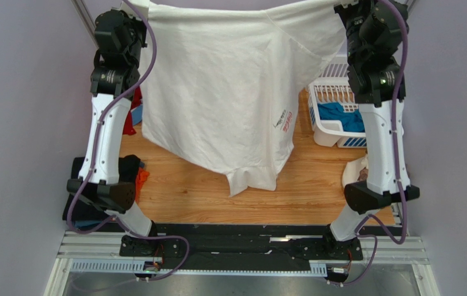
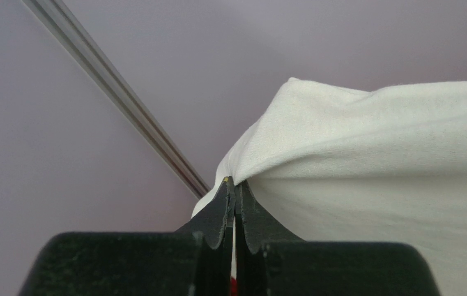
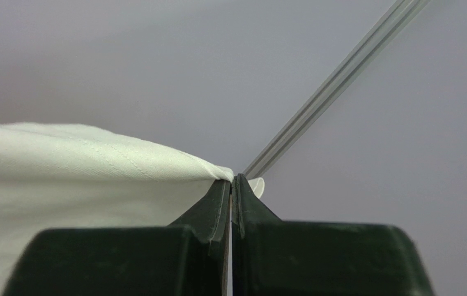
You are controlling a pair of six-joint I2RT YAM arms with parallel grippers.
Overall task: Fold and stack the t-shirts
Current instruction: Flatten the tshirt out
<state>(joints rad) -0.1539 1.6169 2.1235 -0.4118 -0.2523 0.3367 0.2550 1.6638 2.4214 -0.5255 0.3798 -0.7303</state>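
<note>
Hanging spread wide above the wooden bench (image 1: 322,185): white t-shirt (image 1: 217,92) with a small red print, top corners pinched tight between left fingers (image 2: 217,213) and right fingers (image 3: 214,206). White basket (image 1: 325,139) at right.

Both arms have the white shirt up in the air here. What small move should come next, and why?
Probably lower both arms together to lay the white t-shirt on the wooden table. The left arm and right arm each have jaws shut on an upper edge, and the shirt hangs spread between them, so it looks ready to go flat for folding.
</note>
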